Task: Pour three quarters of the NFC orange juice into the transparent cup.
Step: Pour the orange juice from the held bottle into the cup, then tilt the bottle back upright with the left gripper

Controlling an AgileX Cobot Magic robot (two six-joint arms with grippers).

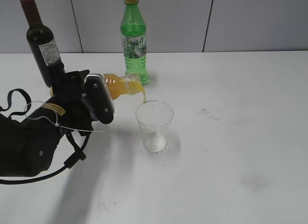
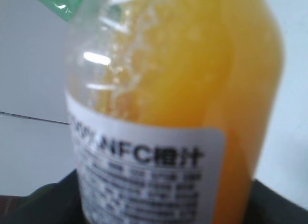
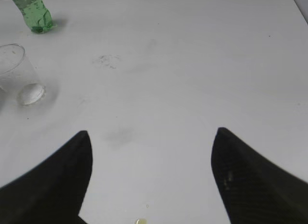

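Note:
My left gripper (image 1: 98,101) is shut on the NFC orange juice bottle (image 1: 120,84) and holds it tipped on its side, neck to the right, above the left rim of the transparent cup (image 1: 154,125). A thin stream of juice falls from the neck toward the cup. The cup stands upright on the table and looks almost empty. In the left wrist view the bottle (image 2: 183,89) fills the frame with orange liquid and its white label. My right gripper (image 3: 151,137) is open and empty over bare table; the cup (image 3: 17,72) shows at the far left of the right wrist view.
A tall green bottle with a yellow cap (image 1: 133,38) stands just behind the juice bottle's neck; it also shows in the right wrist view (image 3: 34,12). A dark wine bottle with a red top (image 1: 42,41) stands behind my left arm. The white table (image 1: 231,137) has faint smudges.

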